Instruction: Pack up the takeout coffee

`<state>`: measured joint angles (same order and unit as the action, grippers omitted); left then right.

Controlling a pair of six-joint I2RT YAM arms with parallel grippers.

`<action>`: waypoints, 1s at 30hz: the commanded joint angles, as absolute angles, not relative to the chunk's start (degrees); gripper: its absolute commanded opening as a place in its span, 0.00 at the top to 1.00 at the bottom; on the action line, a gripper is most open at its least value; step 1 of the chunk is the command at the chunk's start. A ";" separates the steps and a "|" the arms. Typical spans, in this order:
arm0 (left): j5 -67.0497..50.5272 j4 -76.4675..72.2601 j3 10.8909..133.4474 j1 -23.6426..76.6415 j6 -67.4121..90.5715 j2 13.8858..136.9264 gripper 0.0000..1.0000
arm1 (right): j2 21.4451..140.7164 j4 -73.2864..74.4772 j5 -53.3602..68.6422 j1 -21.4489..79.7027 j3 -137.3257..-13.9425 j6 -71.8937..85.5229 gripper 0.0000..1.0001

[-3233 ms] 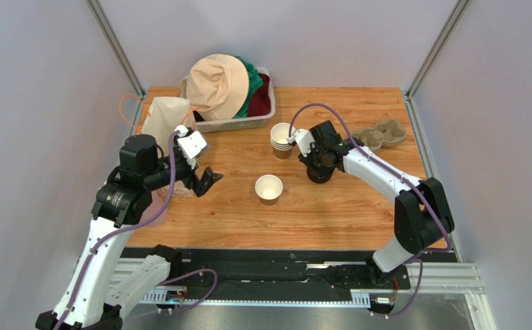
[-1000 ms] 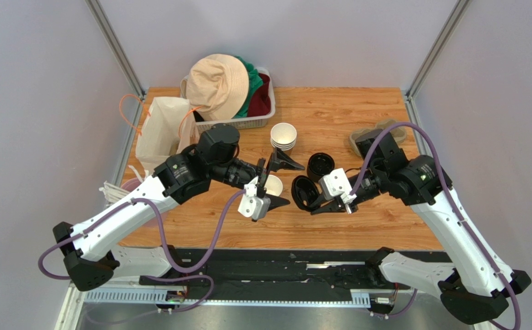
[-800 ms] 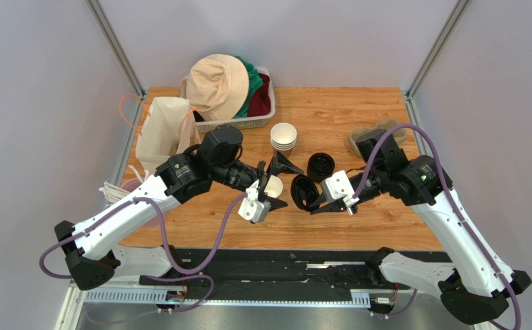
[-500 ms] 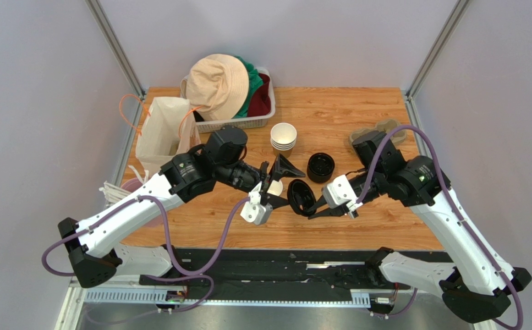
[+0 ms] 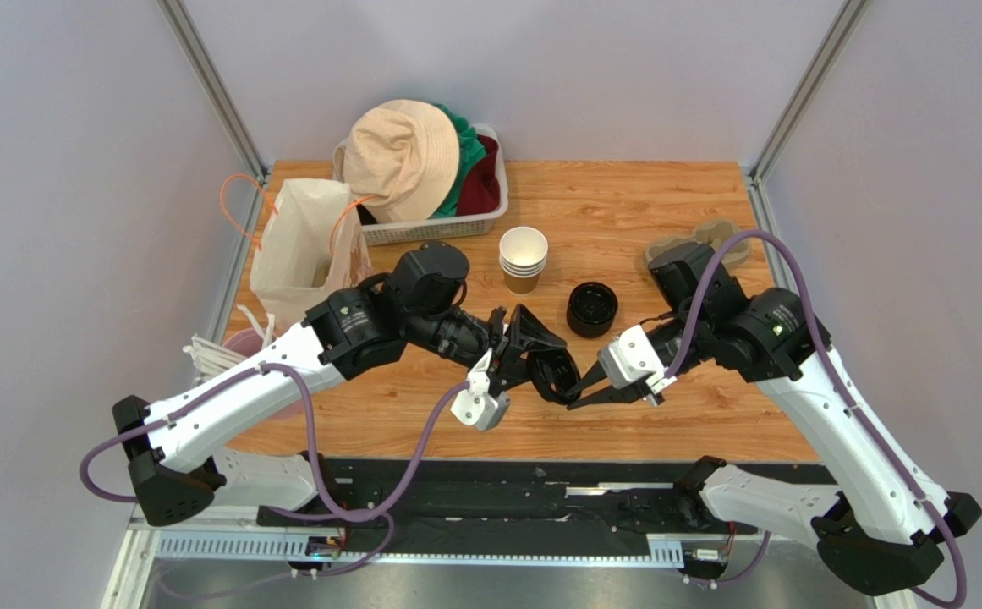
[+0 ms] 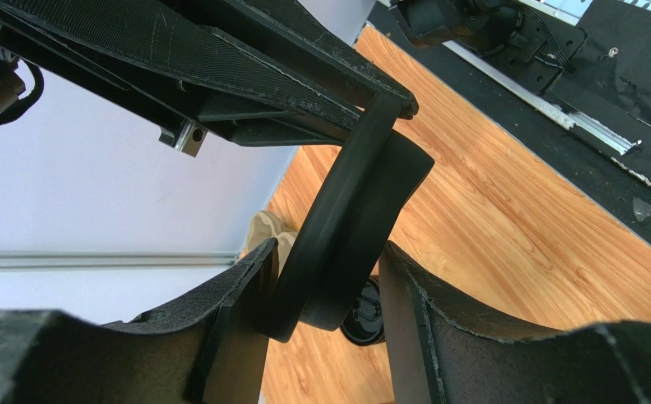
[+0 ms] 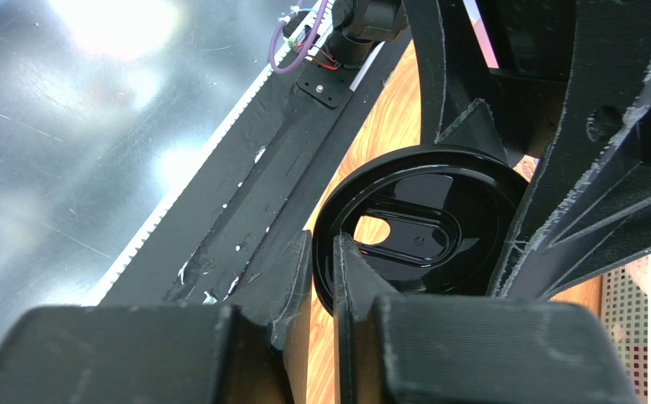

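Note:
A round black lid (image 5: 557, 373) hangs above the table's front middle. My right gripper (image 5: 582, 388) is shut on its rim, which shows pinched between the pads in the right wrist view, lid (image 7: 425, 225) and gripper (image 7: 323, 246). My left gripper (image 5: 535, 358) has come in from the left. In the left wrist view the lid (image 6: 345, 223) stands edge-on and tilted between that gripper's (image 6: 327, 263) half-closed jaws. It leans on one finger, with a thin gap at the other. The single paper cup is hidden behind my left gripper.
A stack of paper cups (image 5: 522, 259) and a pile of black lids (image 5: 592, 308) stand behind the grippers. A paper bag (image 5: 306, 239) is at the back left beside a basket (image 5: 439, 229) of hats. A kraft cup carrier (image 5: 702, 241) lies back right.
My left gripper has slid right, over the single cup and onto the lid, and its jaws have narrowed. My right gripper has carried the lid up and toward the table's front.

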<state>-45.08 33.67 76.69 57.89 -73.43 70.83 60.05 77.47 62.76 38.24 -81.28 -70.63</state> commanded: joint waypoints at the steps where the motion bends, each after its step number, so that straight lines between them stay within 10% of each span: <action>1: -45.44 33.92 77.08 58.97 -75.76 70.93 0.46 | 60.12 95.10 64.60 38.58 -81.56 -72.51 0.89; 4: -44.83 34.27 76.91 59.33 -76.11 70.84 0.50 | 60.29 95.01 63.99 38.58 -81.65 -72.51 0.89; 5: -44.82 34.28 76.82 59.50 -76.11 70.84 0.79 | 60.29 94.92 63.72 38.67 -81.56 -72.51 0.89; 14: -43.24 34.54 75.59 59.77 -76.29 70.14 0.76 | 60.38 94.40 62.14 38.50 -82.26 -72.16 0.88; 21: -39.65 36.03 76.11 59.77 -73.93 70.22 0.94 | 56.96 85.80 54.94 36.65 -87.71 -58.76 0.26; 30: -22.43 49.37 86.91 59.77 -55.24 73.12 1.00 | 49.13 58.30 28.33 36.65 -85.26 -36.75 0.16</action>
<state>-31.33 42.44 79.94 59.55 -68.10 72.12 49.98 72.20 43.68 36.88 -85.76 -50.00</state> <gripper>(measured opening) 0.338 0.829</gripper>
